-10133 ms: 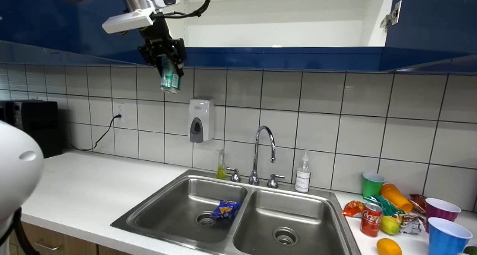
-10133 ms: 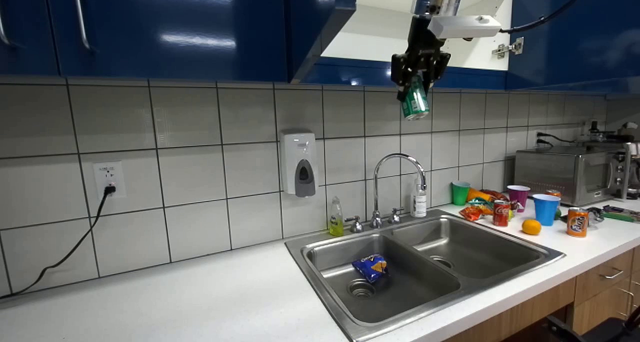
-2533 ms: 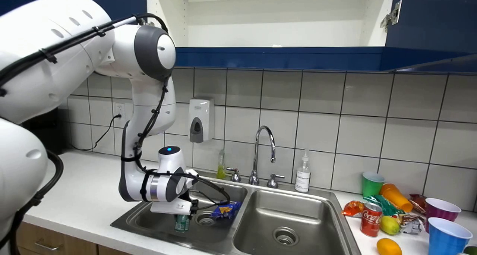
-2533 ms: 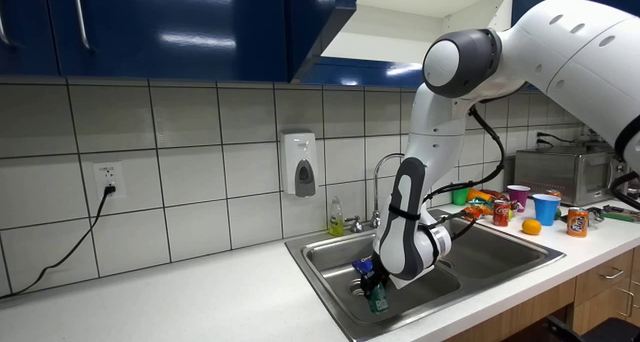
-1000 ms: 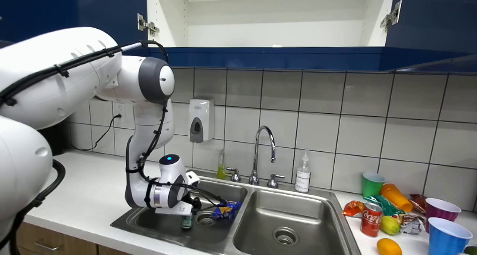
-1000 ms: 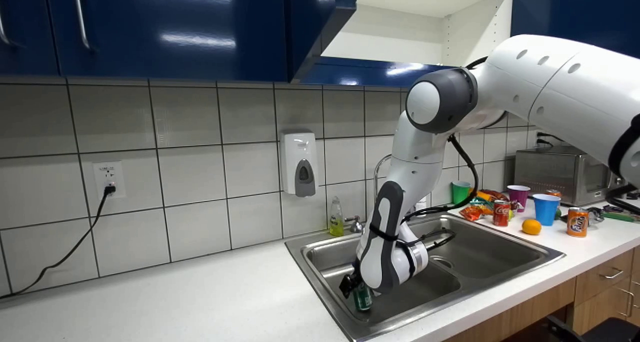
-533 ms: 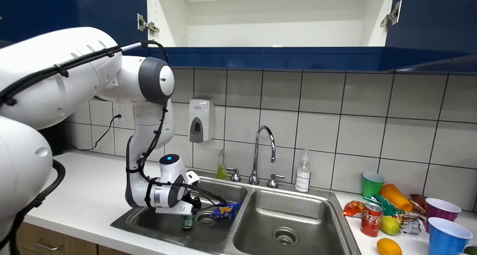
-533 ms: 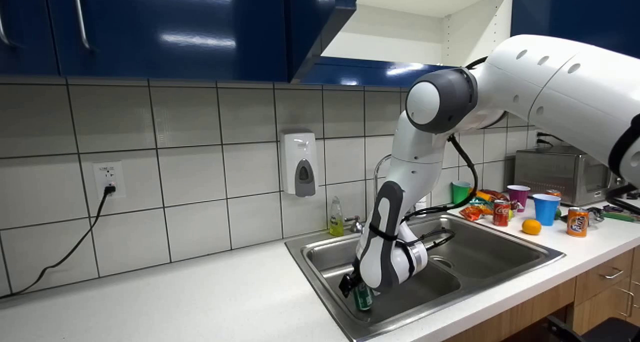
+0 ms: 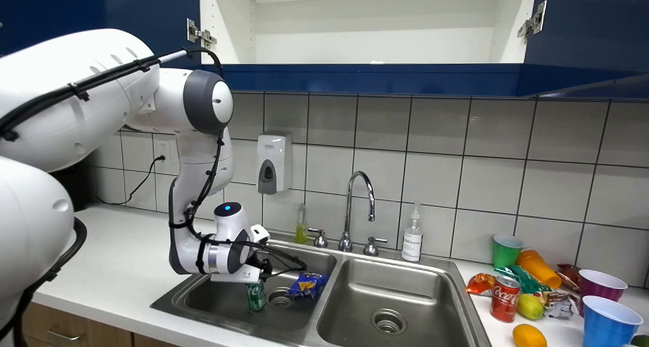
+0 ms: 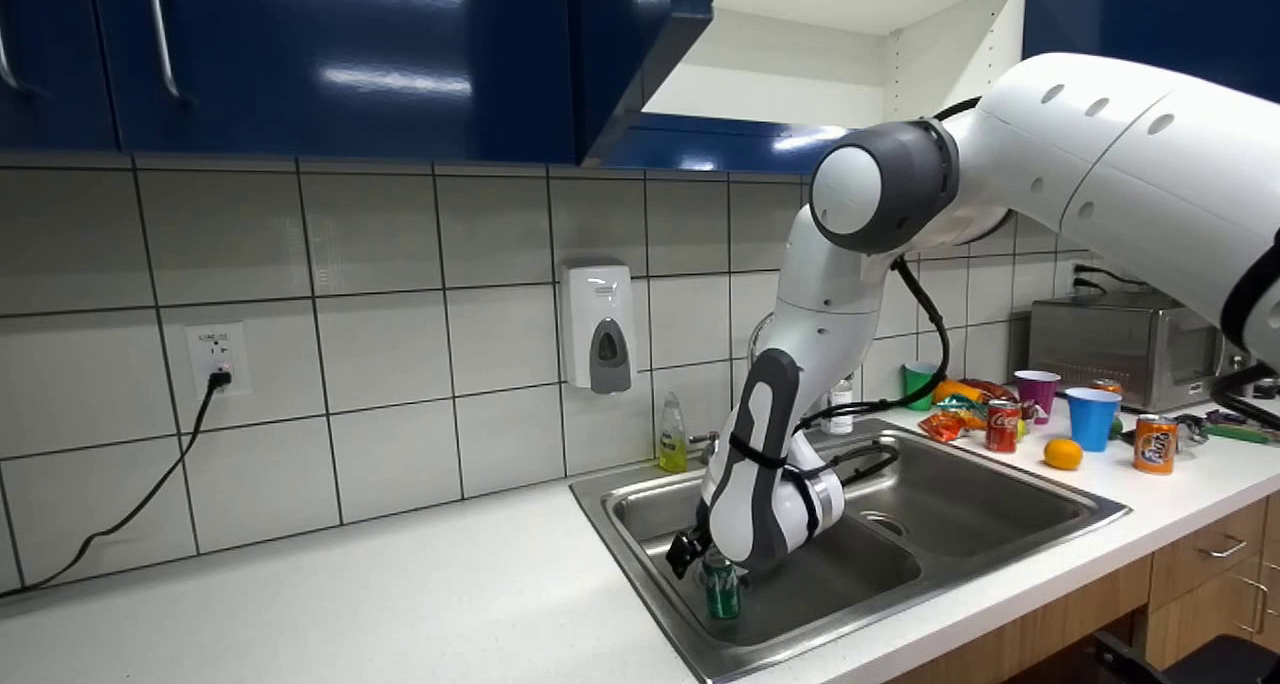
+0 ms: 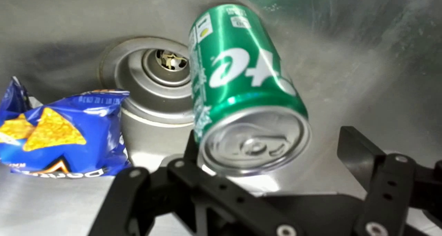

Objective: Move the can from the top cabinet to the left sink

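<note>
In the left sink (image 9: 286, 319), green can (image 11: 247, 86) beside the drain (image 11: 148, 82), jaws spread wide near it

In an exterior view the can (image 10: 722, 591) stands upright in the left sink (image 10: 850, 569), the jaws near its top.

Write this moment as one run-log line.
Gripper: open; Green can: left sink, ungripped; Blue chip bag: left sink; Top cabinet: open
</note>
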### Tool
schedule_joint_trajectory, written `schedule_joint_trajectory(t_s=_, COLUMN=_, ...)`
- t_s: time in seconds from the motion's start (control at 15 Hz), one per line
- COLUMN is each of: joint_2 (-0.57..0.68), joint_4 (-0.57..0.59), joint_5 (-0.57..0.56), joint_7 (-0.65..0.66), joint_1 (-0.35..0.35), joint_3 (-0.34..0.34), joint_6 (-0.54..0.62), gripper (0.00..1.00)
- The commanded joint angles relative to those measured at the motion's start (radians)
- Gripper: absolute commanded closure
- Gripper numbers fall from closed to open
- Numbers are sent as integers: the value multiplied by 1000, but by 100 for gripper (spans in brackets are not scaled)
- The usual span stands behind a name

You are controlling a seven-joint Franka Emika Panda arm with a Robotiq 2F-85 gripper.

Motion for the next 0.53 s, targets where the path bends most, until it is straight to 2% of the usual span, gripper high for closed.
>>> schedule_joint_trajectory(t_s=0.0, joint_2=-61, joint_4=-48, joint_5=28, joint_7=-13, joint_1=28, joint_3=-16, joint_6=-1, gripper=0)
schedule_joint_trajectory(t_s=0.47, joint_2=-141, joint_4=-111, joint_5=60, joint_7=-11, joint_1=67, joint_3=-40, joint_6=-1, gripper=0)
